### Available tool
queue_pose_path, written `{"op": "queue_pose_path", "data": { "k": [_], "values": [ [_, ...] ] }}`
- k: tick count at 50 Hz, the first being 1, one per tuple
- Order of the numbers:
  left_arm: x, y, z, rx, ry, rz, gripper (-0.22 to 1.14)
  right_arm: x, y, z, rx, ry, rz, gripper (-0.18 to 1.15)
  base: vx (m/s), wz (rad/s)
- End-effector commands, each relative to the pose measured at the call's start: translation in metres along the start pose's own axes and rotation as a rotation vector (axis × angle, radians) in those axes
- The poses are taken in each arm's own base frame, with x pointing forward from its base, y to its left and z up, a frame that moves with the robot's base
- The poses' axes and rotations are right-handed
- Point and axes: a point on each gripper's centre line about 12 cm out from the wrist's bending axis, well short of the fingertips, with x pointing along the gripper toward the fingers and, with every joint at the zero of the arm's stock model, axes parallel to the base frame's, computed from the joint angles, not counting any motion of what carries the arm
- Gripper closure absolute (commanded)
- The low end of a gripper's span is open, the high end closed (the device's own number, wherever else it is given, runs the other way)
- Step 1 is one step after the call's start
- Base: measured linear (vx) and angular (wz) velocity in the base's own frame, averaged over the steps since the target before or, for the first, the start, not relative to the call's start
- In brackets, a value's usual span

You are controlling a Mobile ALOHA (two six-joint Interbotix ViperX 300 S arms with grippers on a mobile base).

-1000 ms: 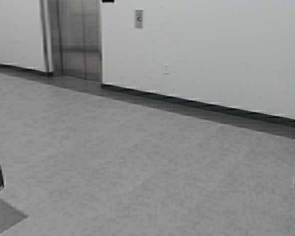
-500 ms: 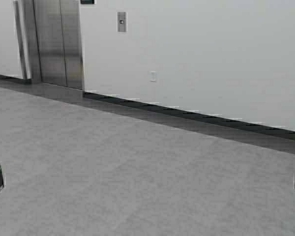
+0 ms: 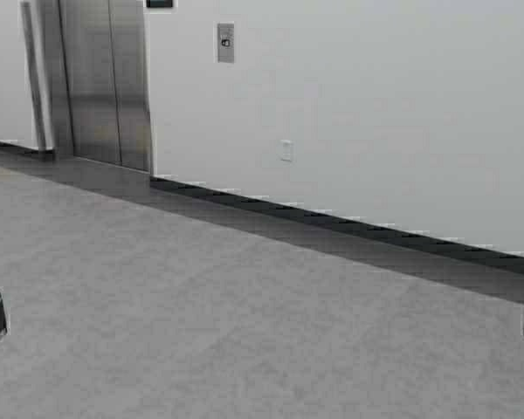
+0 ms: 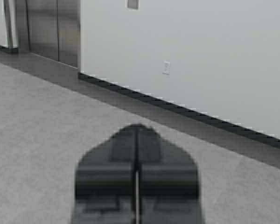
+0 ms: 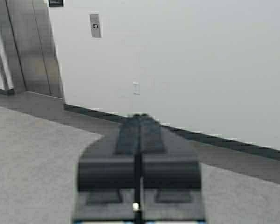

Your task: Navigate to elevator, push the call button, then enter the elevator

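Observation:
The elevator (image 3: 105,83) stands at the far left of the white wall, its brushed steel doors closed. The call button (image 3: 225,42) is a small grey plate on the wall just right of the door frame. The elevator (image 5: 30,46) and the call button (image 5: 95,25) also show in the right wrist view, well ahead of me. My left gripper (image 4: 136,127) is shut and holds nothing, well above the floor. My right gripper (image 5: 140,115) is likewise shut and empty. In the high view only the arms' edges show at the lower left and lower right.
A grey speckled floor (image 3: 244,314) stretches to a dark baseboard (image 3: 332,223) along the white wall. A white outlet plate (image 3: 286,150) sits low on the wall, right of the call button. A small dark sign (image 3: 160,3) hangs beside the door top.
The robot has moved: it turned and drove nearer the wall, so the elevator shifted left, then the whole scene dropped lower in the high view. Both grippers stay as they were.

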Motion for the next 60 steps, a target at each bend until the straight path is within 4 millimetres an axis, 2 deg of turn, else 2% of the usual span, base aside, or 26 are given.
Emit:
{"op": "queue_pose_path", "data": {
  "k": [1, 28, 35, 47, 60],
  "values": [
    [0.0008, -0.0009, 0.0097, 0.003, -0.035, -0.004, 0.90, -0.0016, 0.0008, 0.0042, 0.003, -0.023, 0.004, 0.92, 0.78, -0.07],
    [0.0029, -0.0007, 0.0080, 0.001, -0.024, -0.002, 0.90, -0.0048, 0.0013, 0.0091, -0.002, -0.047, 0.006, 0.92, 0.74, 0.11],
    [0.0003, -0.0012, 0.0130, 0.003, -0.047, -0.005, 0.90, -0.0039, 0.0016, 0.0128, -0.003, -0.056, 0.007, 0.92, 0.71, 0.11],
    [-0.0011, -0.0010, 0.0110, 0.003, -0.044, -0.004, 0.90, -0.0050, 0.0011, 0.0070, -0.004, -0.041, 0.006, 0.92, 0.72, 0.09],
    [0.0034, -0.0009, 0.0100, 0.003, -0.031, -0.003, 0.90, -0.0057, 0.0014, 0.0097, -0.002, -0.052, 0.007, 0.92, 0.71, 0.08]
  ]
}}
